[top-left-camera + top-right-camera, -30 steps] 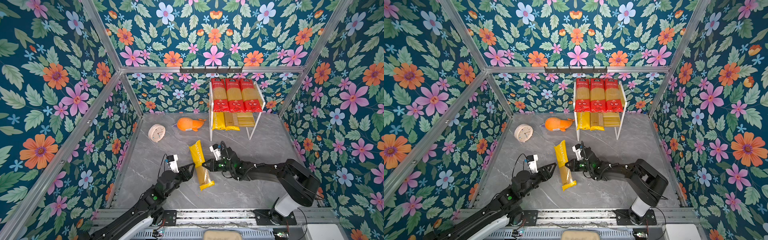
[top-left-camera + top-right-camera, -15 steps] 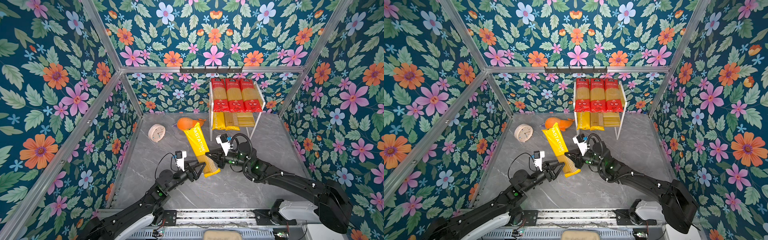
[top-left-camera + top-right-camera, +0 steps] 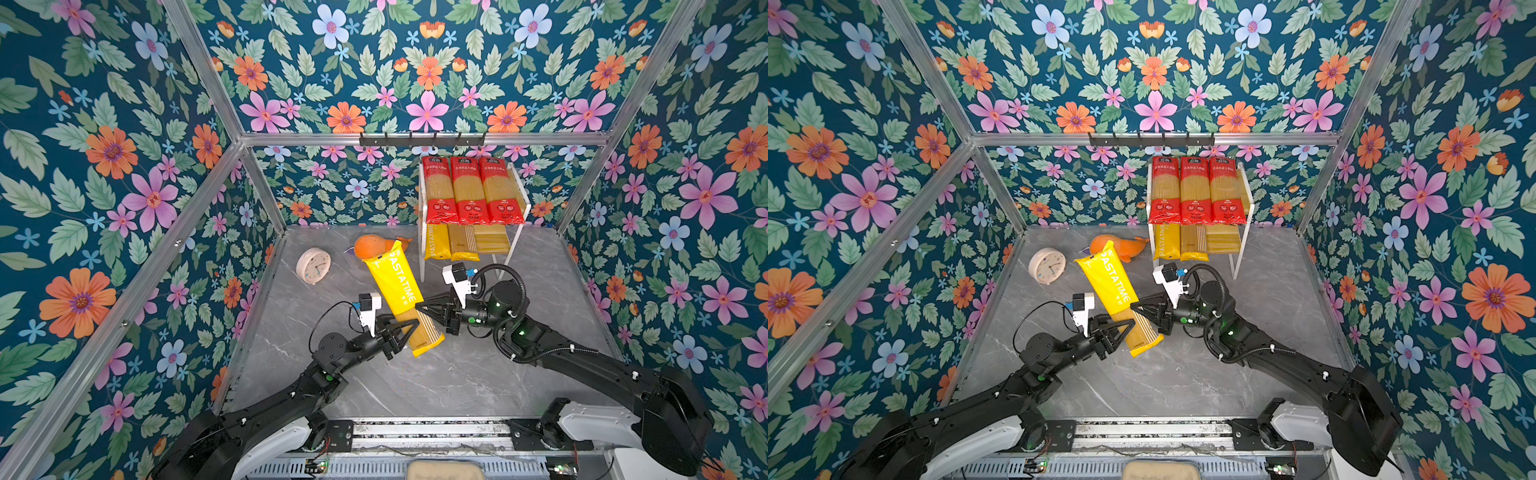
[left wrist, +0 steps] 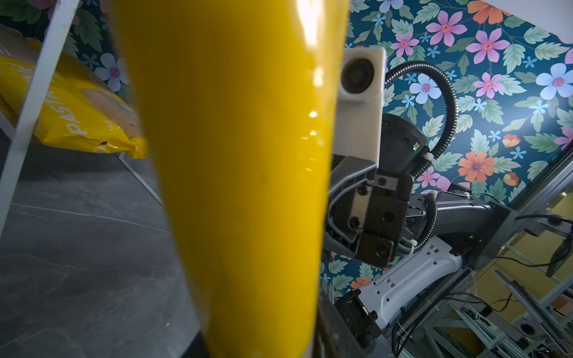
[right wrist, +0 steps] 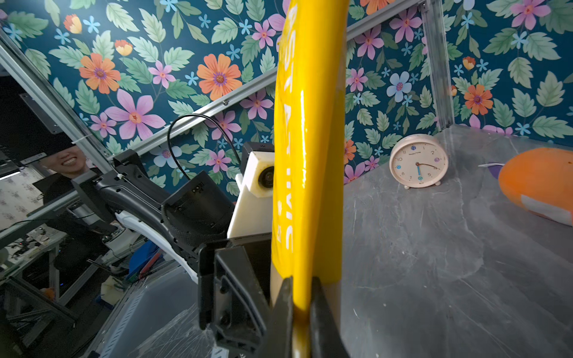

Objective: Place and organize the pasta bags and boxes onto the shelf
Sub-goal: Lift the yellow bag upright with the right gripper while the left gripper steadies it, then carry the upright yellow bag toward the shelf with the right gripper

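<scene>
In the left wrist view the held yellow pack (image 4: 235, 173) is a blurred band cut off at two picture edges. It covers the fingers of the left gripper (image 3: 413, 326), so their hold on it cannot be judged, and hides the tips of the right gripper (image 3: 420, 307). In both top views the pack's upper end covers part of the orange plush whale (image 3: 372, 246), the red-ended packs (image 3: 469, 189) on the shelf (image 3: 492, 240) hide most of the lower yellow packs (image 3: 437, 245), and their white print and the clock (image 3: 313, 266) face are too small to read.
</scene>
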Controlling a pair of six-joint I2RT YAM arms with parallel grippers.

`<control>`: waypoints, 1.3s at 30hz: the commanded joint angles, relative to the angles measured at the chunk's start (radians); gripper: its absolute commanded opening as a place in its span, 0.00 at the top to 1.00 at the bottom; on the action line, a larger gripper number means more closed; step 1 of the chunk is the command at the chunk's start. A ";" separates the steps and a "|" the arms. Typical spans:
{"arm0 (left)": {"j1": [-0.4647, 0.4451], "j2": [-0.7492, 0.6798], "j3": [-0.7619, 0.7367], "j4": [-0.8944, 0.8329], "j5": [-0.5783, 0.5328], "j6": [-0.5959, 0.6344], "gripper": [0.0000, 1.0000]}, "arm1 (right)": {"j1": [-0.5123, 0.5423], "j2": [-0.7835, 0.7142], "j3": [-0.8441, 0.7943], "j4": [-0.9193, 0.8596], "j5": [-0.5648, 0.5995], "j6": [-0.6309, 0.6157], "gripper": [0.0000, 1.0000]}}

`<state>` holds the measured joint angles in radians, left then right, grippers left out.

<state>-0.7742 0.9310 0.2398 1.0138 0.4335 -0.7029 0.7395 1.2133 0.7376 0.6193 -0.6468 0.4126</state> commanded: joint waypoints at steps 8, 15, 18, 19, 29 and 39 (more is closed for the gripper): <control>0.000 0.053 0.056 0.054 -0.002 0.007 0.84 | 0.000 -0.039 -0.089 0.128 0.116 0.087 0.59; 0.000 0.065 0.064 0.039 -0.105 -0.015 0.86 | -0.065 -0.128 -0.240 0.017 0.292 0.190 0.40; 0.000 0.091 0.073 0.083 -0.165 -0.046 0.86 | -0.083 -0.140 -0.321 0.047 0.306 0.280 0.36; 0.000 0.105 0.080 0.099 -0.182 -0.059 0.86 | -0.082 -0.140 -0.354 0.085 0.305 0.316 0.34; -0.070 0.385 0.202 0.355 -0.224 -0.217 0.85 | -0.080 -0.143 -0.492 0.315 0.316 0.473 0.34; -0.149 0.509 0.286 0.408 -0.259 -0.268 0.84 | -0.080 -0.145 -0.546 0.452 0.352 0.507 0.49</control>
<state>-0.9112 1.4216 0.5064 1.1843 0.1444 -0.9333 0.6579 1.0683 0.1997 1.0111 -0.3126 0.8917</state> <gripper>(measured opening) 0.210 0.513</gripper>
